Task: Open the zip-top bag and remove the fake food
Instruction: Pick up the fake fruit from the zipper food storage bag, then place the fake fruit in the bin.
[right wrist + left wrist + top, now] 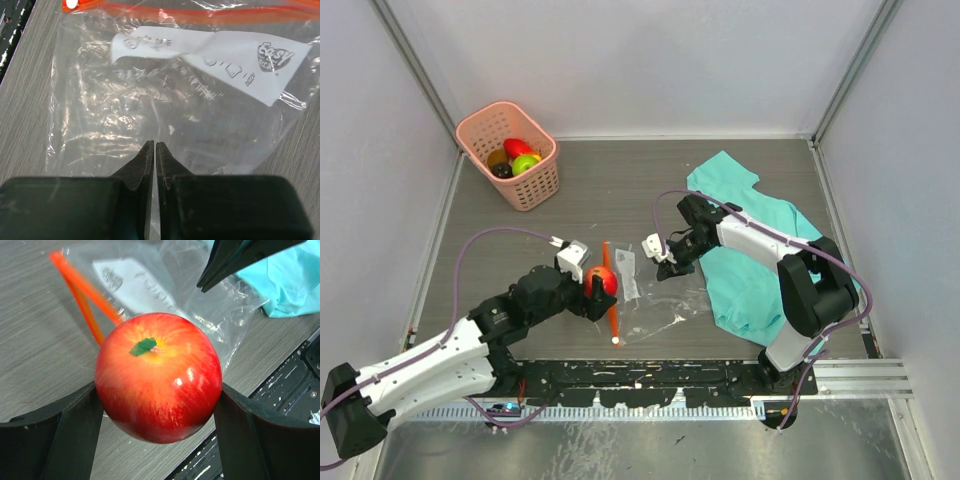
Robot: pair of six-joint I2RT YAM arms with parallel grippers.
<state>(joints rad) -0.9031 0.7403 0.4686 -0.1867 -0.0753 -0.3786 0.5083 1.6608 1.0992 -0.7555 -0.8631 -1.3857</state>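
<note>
The grey wood-grain table (620, 190) carries a pink basket (535, 185) far left, a teal cloth (745, 290) right, and a zip-top bag (655, 312) near centre, seemingly touching the cloth.

zip-top bag (650, 305) lying on the table (600, 190) at lower centre, zip edge facing frame left | fake apple (603, 281) sitting in the left gripper (601, 284) at the bag's left edge | right gripper (658, 250) hovering shut and empty over the bag | cloth (750, 290) lying right of the bag | basket (535, 190) standing upper left, holding more fake food (517, 155)
</note>
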